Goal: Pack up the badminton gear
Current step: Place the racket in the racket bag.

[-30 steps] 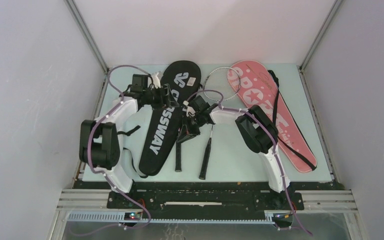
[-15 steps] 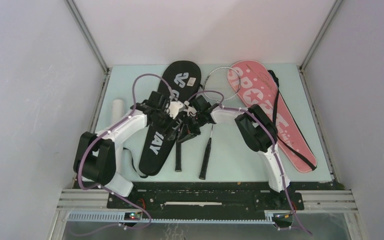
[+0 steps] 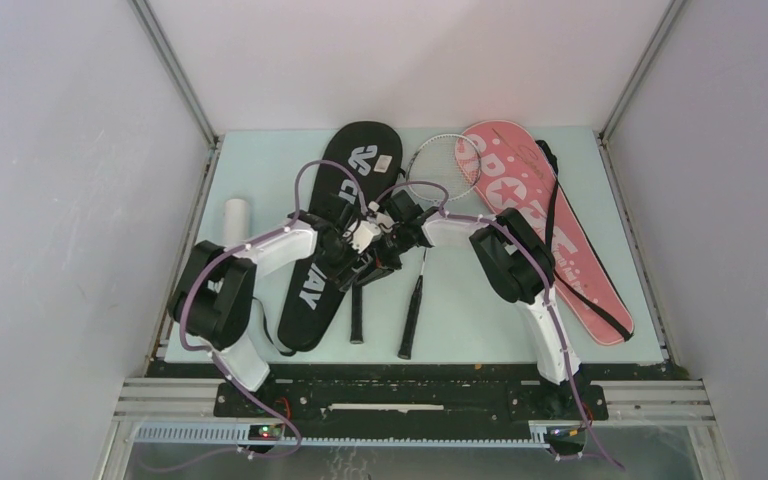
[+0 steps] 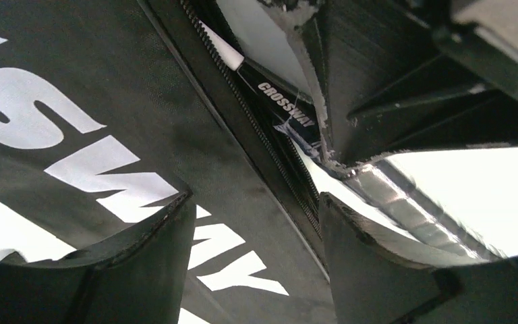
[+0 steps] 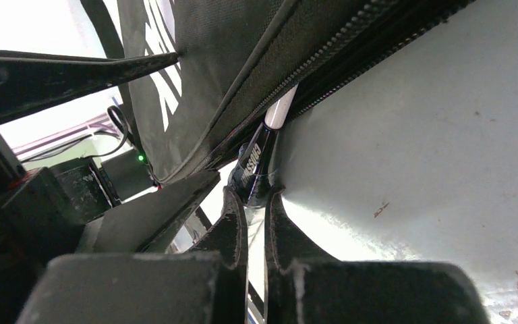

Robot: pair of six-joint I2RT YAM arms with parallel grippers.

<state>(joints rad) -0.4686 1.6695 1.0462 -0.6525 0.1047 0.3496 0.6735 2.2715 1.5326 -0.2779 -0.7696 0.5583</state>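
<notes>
Early days: the right gripper (image 5: 255, 196) pinches a black-shafted racket (image 5: 251, 165) half inside the black "CROSSWAY" fabric cover (image 3: 305, 290) left-centre on the desk (image 3: 460, 300), the left gripper (image 4: 253, 199) gapes wide over its zip edge, and the white-framed racket (image 3: 443, 168), pink "SPORT" cover (image 3: 505, 165) at right and long white tube (image 3: 235, 212) at left lie unpacked.

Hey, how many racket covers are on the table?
2. The black CROSSWAY racket cover lies left of centre; the pink racket cover with a black strap lies along the right side. No others show.
</notes>
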